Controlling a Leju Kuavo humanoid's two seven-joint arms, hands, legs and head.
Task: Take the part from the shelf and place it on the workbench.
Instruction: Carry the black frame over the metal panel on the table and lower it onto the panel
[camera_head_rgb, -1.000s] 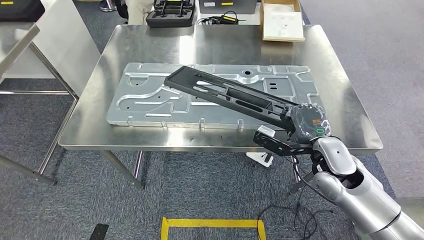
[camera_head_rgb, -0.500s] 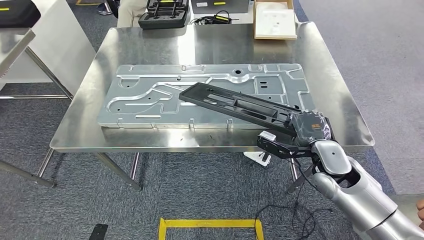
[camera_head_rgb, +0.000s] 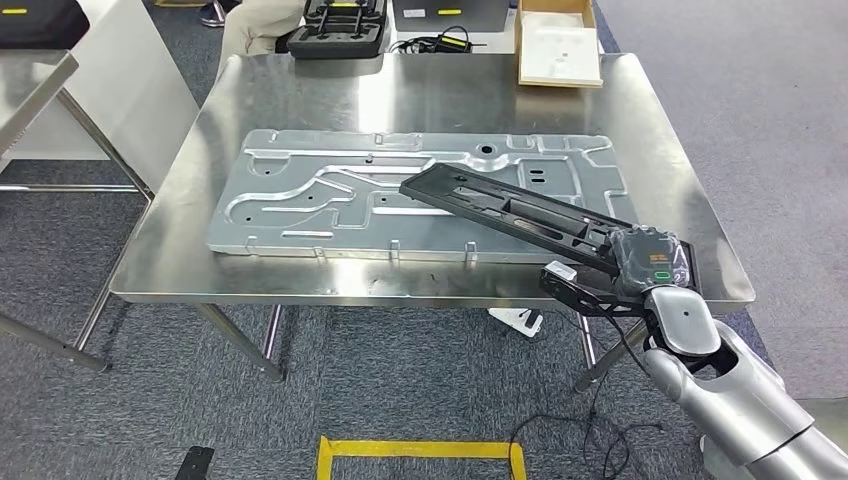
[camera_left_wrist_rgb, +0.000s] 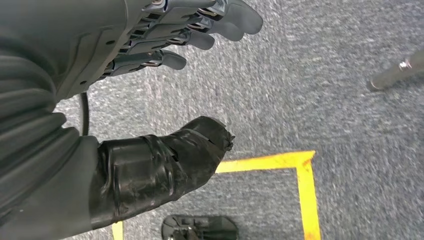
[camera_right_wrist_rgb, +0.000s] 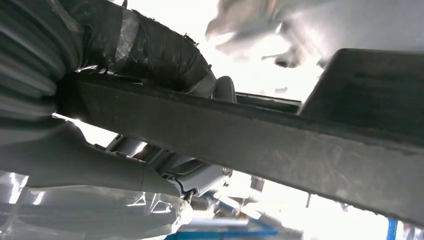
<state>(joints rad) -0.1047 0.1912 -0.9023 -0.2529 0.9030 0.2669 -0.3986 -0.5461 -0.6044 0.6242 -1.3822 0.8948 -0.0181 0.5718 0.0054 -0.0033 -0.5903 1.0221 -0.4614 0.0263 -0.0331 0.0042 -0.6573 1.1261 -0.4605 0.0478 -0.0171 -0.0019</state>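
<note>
Here the right hand (camera_head_rgb: 648, 262) grips the black part (camera_head_rgb: 510, 207) over the workbench (camera_head_rgb: 300, 95); left hand (camera_left_wrist_rgb: 165, 45) hangs spread, holding nothing.

right hand (camera_head_rgb: 640, 268) holds black part (camera_head_rgb: 510, 208) over metal plate (camera_head_rgb: 330, 195) on workbench (camera_head_rgb: 300, 90); prob. touching.

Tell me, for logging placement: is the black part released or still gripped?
Gripped: the right hand holds the black part's near end.
</note>
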